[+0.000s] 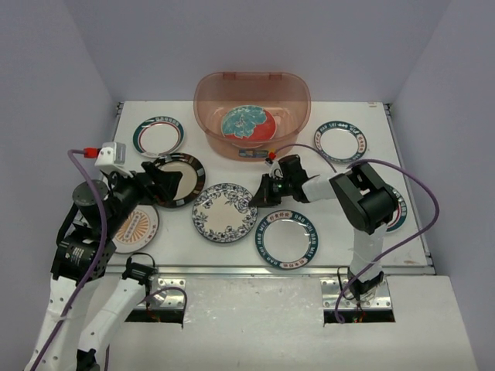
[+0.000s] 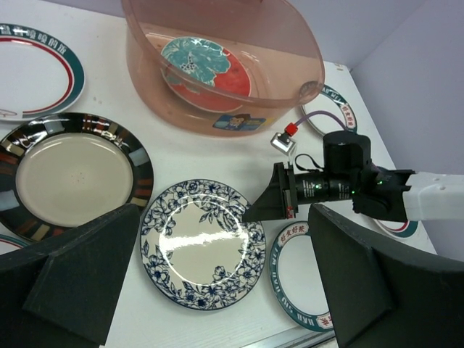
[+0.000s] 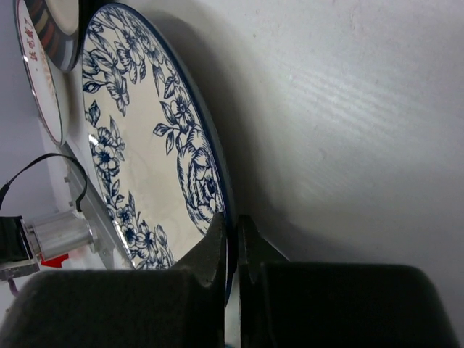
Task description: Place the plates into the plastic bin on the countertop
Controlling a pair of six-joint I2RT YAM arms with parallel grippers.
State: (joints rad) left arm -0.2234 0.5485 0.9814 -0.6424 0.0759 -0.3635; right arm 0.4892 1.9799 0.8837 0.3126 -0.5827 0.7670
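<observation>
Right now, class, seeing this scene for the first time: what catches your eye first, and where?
The reddish plastic bin at the far middle of the countertop stands out, one red-teal floral plate inside. At the centre, the right gripper pinches the rim of the blue-white floral plate, while the left gripper hangs open over the dark-rimmed cream plate.

1. The left arm is bent and reaches forward; its hand has its fingers spread wide.
2. The right arm folds at the elbow, forearm low and stretched leftward; its hand pinches the blue plate by the rim.
</observation>
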